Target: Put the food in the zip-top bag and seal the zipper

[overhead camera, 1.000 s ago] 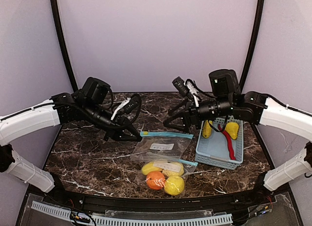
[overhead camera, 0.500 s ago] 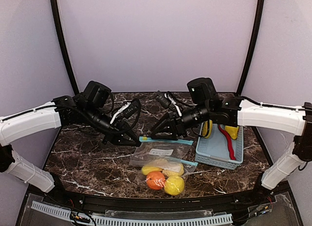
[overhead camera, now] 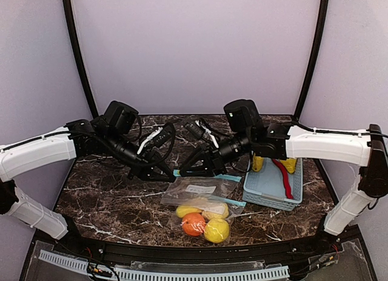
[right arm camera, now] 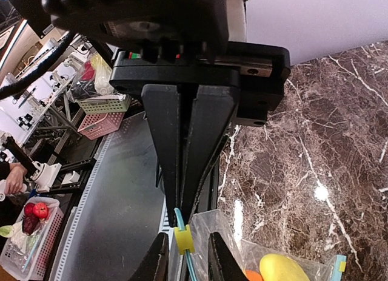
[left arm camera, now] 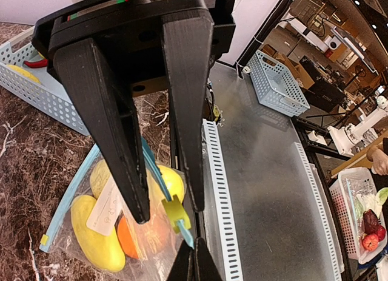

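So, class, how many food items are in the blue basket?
3: a yellow piece at its far left, a red chili in the middle, a second yellow piece far right. The arm may hide more.

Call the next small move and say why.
Probably close the right claw fully on the zipper strip beside the slider. The left claw pinches the strip on the slider's other side; the right fingers are still apart, not gripping yet.
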Controlling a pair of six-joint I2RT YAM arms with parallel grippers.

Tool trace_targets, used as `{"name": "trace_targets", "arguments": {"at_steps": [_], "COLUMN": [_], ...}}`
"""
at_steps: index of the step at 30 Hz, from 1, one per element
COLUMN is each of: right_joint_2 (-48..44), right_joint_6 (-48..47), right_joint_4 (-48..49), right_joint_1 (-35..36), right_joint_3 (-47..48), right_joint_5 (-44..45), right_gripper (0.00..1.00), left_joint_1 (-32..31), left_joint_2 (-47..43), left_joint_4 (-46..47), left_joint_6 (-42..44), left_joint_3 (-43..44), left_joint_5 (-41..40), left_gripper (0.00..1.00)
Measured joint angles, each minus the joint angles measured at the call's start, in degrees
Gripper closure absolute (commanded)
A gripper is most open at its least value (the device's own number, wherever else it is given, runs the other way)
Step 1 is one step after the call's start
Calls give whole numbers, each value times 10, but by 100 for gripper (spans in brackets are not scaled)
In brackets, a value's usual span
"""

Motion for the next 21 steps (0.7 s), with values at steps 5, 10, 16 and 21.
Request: {"name": "trace_targets", "arguments": {"at_steps": [5, 10, 16, 21], "right_joint_2": [3, 4, 3, 2], "right_joint_6": [3, 1, 0, -9], "right_joint_4": [7, 10, 10, 7], "right_joint_1": [1, 1, 1, 1], "right_joint_3": [0, 0, 0, 0], "right_joint_5": [-5, -3, 26, 69], "right_gripper": [92, 95, 96, 96], "left_joint_1": [0, 1, 8, 17], "left_joint_2": [0, -1, -11, -15], "left_joint_4": [0, 4, 17, 26], "left_joint_6": [0, 0, -5, -12], "left_joint_3": [0, -3, -11, -14], "left_joint_5": [-5, -23, -71, -110], "left_gripper": [99, 99, 99, 99]}}
